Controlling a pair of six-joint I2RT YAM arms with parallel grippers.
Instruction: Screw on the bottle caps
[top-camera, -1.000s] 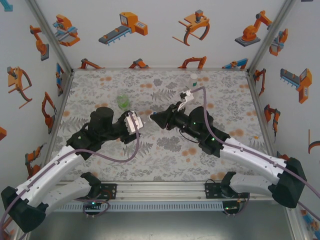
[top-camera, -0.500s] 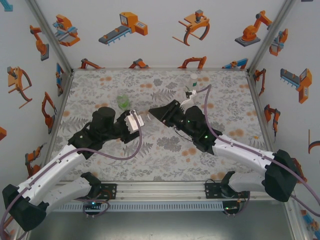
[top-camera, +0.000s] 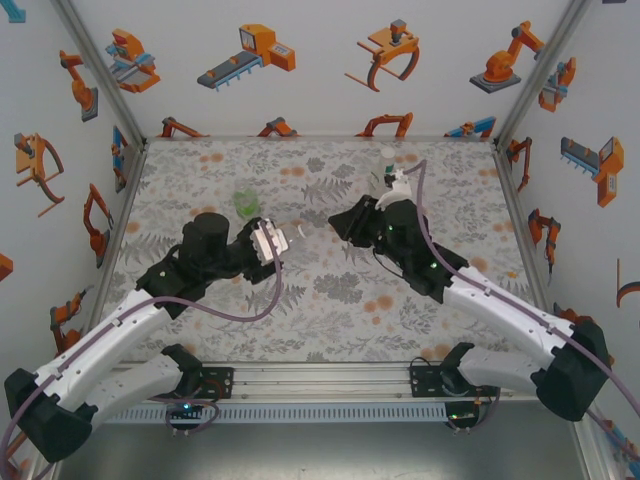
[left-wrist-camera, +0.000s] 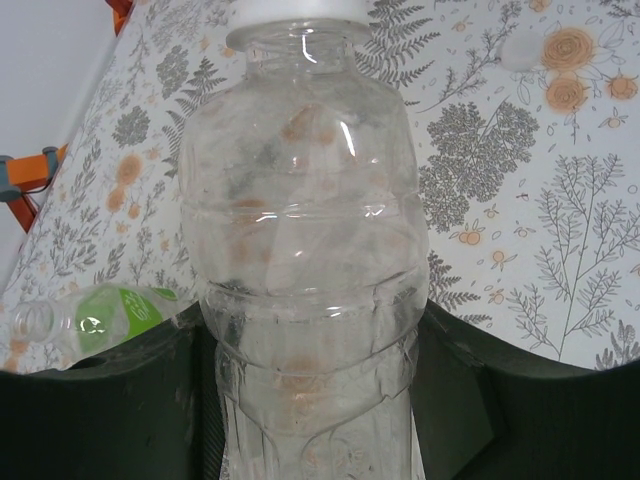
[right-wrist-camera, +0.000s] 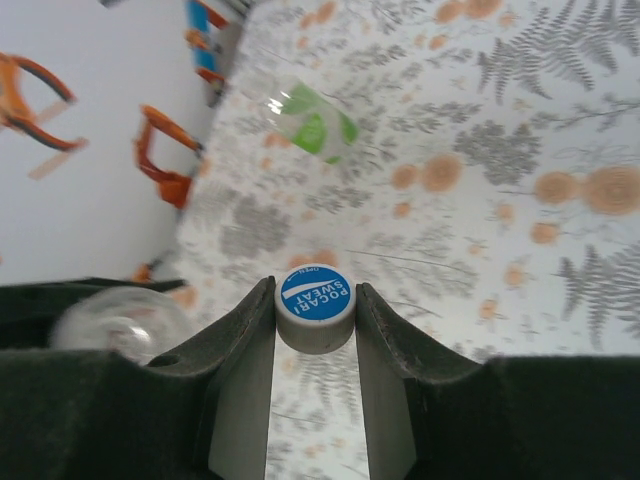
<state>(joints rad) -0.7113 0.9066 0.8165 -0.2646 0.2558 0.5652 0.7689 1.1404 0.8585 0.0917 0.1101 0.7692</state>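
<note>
left jaws: pinching the clear bottle round its lower body, neck pointing away from the wrist. held off the table so the neck is free for the other arm.
neck: a white piece sits on it, cut by the frame edge. cap or collar, cannot tell.
right jaws: pressed on a cap, blue-printed top facing the wrist camera. gripped by its sides so a wrist roll can turn it.
right arm: tip aimed toward the held bottle, apart from it, bare table between.
green bottle: standing on the table just beyond the left jaws, mouth open, no cap.
third bottle: upright at the far side, just behind the right wrist. white top, looks capped.
step: likely lining the cap up with a neck. which neck is unclear.
next: cap must sit square on the neck axis before turning, else it cross-threads.
risk: the thin clear wall may flex or spin in the grip under torque.
progress: early to middle, with at least the green bottle to do.
</note>
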